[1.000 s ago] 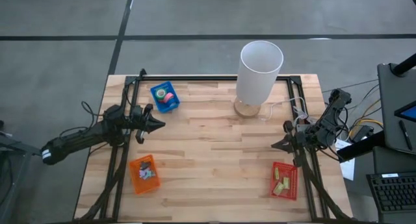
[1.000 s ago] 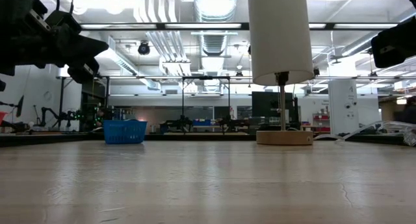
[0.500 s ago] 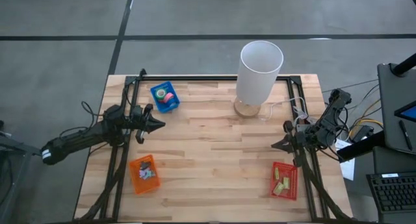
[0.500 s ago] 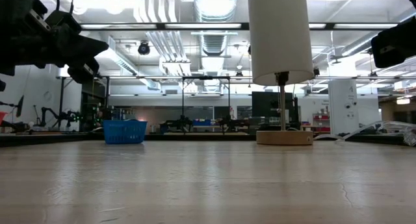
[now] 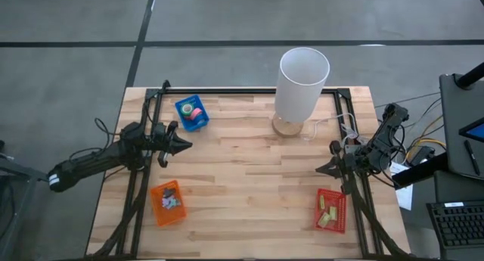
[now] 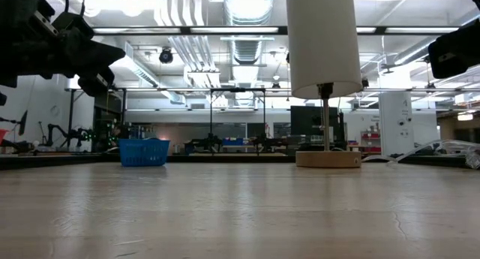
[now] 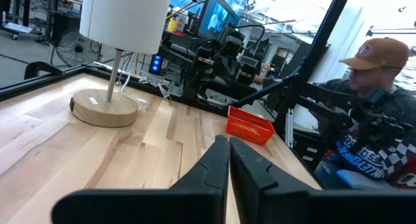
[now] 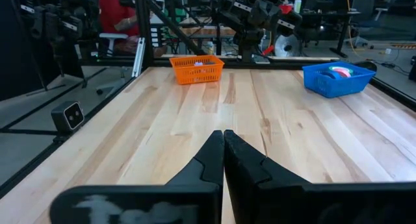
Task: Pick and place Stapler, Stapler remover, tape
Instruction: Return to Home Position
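**benchlurker:** ok so where's the tape, and what are the arms doing?

**armnerd:** The ring-shaped tape rolls (image 5: pixel 192 110) sit in the small blue plastic basket (image 5: pixel 184 107) near the far left corner of the pale wooden bench (image 5: pixel 242 178). From above, a green one and a pink one show. The left gripper (image 5: pixel 187 145) hangs over the left side of the bench and the right gripper (image 5: pixel 318 169) over the right side, both pointing inward. On both wrist views the jaws are pressed together with nothing between them.

**benchlurker:** any labels or writing you can read?

**armnerd:** Not really. The lamp with the white cylinder shade (image 5: pixel 302 79) has a sticker on its round wooden base, but it's too small to read. The left wrist view catches a person (image 7: pixel 370 120) in an orange-brown cap (image 7: pixel 377 52), and I can't read the emblem on it.

**benchlurker:** do the views differ?

**armnerd:** Yep. Only the top view shows all three baskets: the blue one, an orange mesh basket (image 5: pixel 167 203) front left, and a red mesh basket (image 5: pixel 339 209) front right with yellow-green blocks (image 5: pixel 327 213) in it. The low view gets just the blue basket and the lamp.
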Motion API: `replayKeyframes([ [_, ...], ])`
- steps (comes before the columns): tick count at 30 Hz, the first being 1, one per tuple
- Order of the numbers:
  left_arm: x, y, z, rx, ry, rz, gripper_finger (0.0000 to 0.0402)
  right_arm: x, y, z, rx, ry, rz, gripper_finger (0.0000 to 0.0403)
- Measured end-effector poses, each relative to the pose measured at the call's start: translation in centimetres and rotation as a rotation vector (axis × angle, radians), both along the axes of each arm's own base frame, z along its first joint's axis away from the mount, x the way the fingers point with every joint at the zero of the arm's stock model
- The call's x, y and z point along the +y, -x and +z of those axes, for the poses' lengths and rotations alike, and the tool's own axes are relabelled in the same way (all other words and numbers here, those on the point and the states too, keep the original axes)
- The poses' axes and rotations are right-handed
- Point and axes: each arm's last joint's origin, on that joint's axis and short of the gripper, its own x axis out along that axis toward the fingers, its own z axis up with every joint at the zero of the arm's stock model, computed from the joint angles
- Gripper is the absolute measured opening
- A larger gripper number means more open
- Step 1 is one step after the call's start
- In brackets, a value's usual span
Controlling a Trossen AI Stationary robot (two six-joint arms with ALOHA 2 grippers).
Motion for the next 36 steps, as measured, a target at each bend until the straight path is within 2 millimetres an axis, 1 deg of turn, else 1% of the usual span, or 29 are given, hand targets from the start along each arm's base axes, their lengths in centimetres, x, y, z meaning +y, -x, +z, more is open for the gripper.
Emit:
replayKeyframes([
  [6, 0.00, 0.00, 0.00, 0.000, 0.000, 0.000, 0.0014, 0.00, 0.00, 0.00, 0.000, 0.000, -0.001, 0.0008],
  [15, 0.00, 0.00, 0.00, 0.000, 0.000, 0.000, 0.0021, 0.00, 0.00, 0.00, 0.000, 0.000, 0.000, 0.0008],
  [24, 0.00, 0.00, 0.00, 0.000, 0.000, 0.000, 0.0014, 0.00, 0.00, 0.00, 0.000, 0.000, 0.000, 0.0008],
  [36, 0.00, 0.00, 0.00, 0.000, 0.000, 0.000, 0.0019, 0.00, 0.00, 0.00, 0.000, 0.000, 0.000, 0.0008],
])
